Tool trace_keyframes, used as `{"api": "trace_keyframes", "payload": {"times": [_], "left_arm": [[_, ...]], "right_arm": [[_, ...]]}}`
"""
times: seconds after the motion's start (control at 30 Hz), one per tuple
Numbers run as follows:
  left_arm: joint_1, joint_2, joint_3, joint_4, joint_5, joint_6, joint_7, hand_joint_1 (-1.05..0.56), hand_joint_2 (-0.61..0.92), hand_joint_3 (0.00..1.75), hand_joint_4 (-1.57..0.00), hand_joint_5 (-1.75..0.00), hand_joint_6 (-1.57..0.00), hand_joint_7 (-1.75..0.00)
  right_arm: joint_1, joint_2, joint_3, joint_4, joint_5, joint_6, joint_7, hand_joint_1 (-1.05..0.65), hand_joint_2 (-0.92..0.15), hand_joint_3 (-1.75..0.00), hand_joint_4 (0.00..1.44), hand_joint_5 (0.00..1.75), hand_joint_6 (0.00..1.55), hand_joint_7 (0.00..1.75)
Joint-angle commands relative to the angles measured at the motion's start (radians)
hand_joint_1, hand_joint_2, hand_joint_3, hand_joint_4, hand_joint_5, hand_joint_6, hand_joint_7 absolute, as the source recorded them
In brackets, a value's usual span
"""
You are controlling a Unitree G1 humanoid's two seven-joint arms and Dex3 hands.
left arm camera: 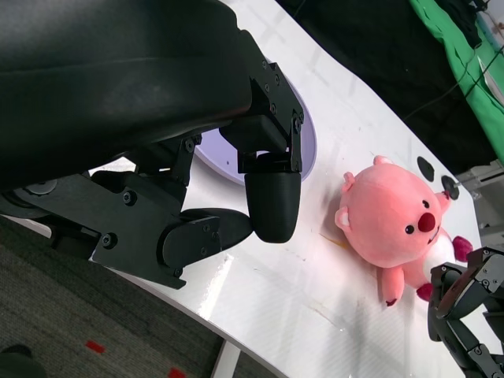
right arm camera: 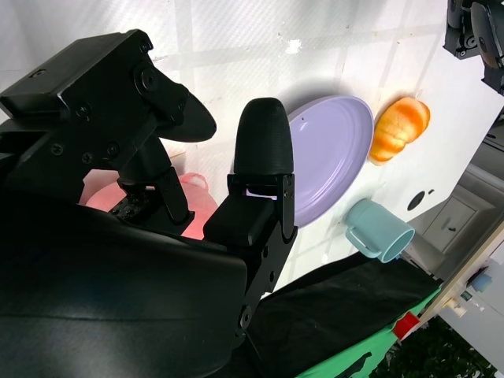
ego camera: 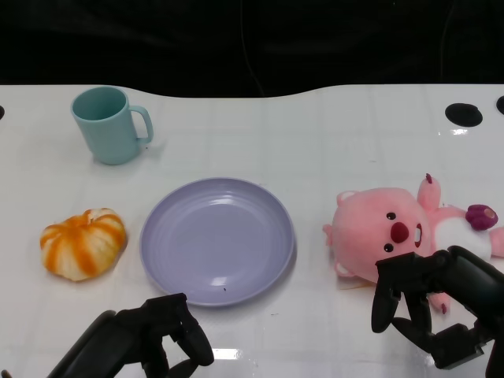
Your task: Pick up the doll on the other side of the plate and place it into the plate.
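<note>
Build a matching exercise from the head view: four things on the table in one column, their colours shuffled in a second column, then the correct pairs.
Things:
1. mug
2. plate
3. doll
4. bread roll

Colours:
A. pink
B. orange and white stripes
C. teal
D. lavender

Pairs: 1-C, 2-D, 3-A, 4-B.

The doll lies to the right of the plate and the bread roll to its left. The right robot hand hovers at the doll's near edge, holding nothing.
</note>
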Motion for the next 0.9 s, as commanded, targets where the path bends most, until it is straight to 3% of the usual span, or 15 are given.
{"api": "trace_keyframes", "payload": {"times": [0.03, 0.9], "left_arm": [[-0.001, 0.013, 0.012, 0.007, -0.005, -0.009, 0.0, -0.24, 0.83, 0.63, -0.65, -1.75, -0.62, -1.36], [0.001, 0.02, 0.026, 0.018, -0.01, -0.025, -0.005, -0.25, 0.85, 0.59, -0.64, -1.75, -0.62, -1.34]], "right_arm": [[-0.007, -0.012, -0.006, 0.003, 0.003, -0.012, -0.005, 0.0, -0.41, -1.2, 0.84, 1.73, 0.8, 1.26], [-0.011, -0.001, -0.015, -0.004, 0.012, 0.0, -0.014, 0.01, -0.45, -1.14, 0.82, 1.61, 0.81, 1.21]]}}
